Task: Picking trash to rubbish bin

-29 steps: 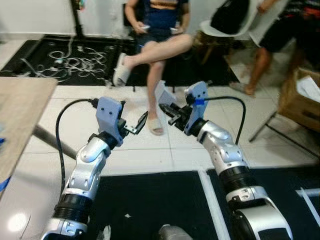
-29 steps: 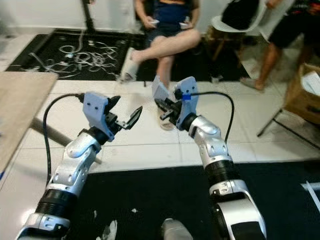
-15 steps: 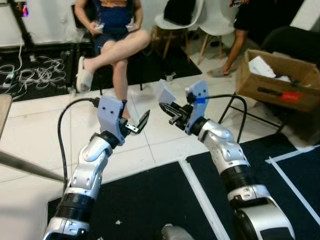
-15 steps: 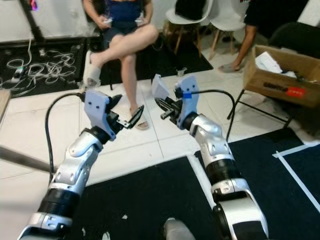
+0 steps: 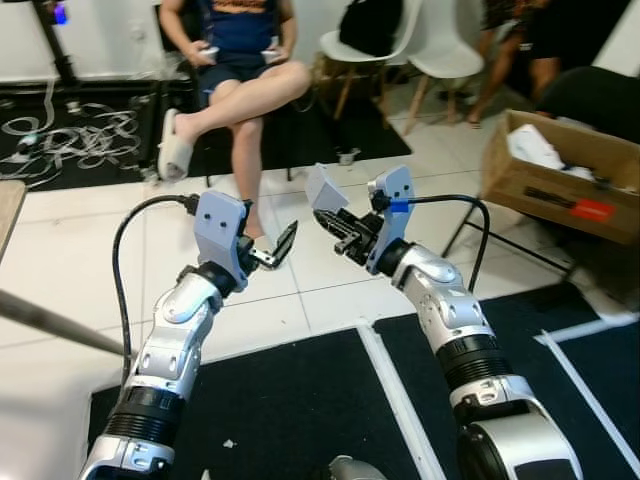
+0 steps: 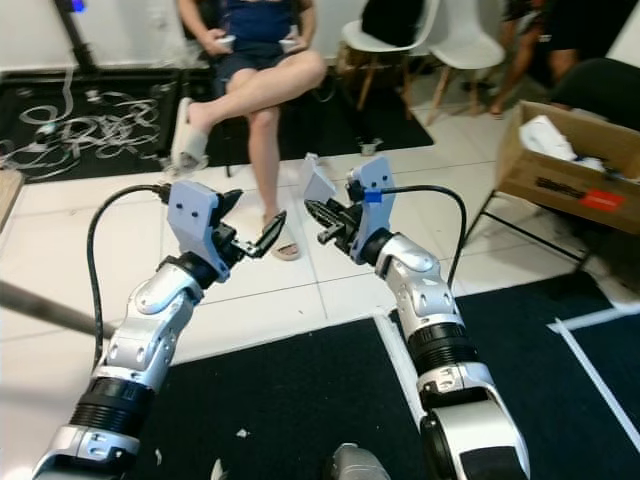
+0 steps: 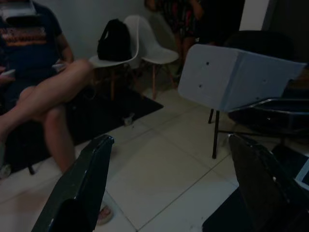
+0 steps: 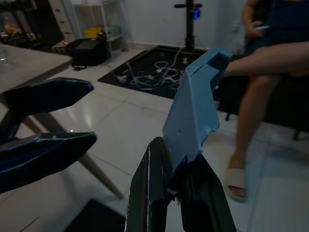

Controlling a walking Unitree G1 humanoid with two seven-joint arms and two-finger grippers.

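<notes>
Right gripper point(image 5: 333, 224) raised at chest height, fingers pinched tight on a pale bent plastic bracket point(image 5: 325, 187) that sticks up above the tips, well clear of the floor. Left gripper point(image 5: 272, 248) raised just beside it, jaws spread wide, nothing between them, tips near the right gripper but apart from it. Straight ahead past both grippers: seated person point(image 5: 240, 60) with legs crossed, sandalled foot point(image 6: 284, 247) on the white tile right behind the left fingertips. White chairs point(image 5: 410, 50) further back, dark bag point(image 5: 370, 24) on one seat. Cardboard box point(image 5: 566, 175) with paper inside on the robot's right, second person point(image 5: 510, 40) beyond it. Tangle of white cables point(image 5: 75, 140) on black mat far left. Table edge point(image 5: 8, 205) and slanted leg at left. Black mat with white tape lines point(image 5: 385, 390) underfoot
</notes>
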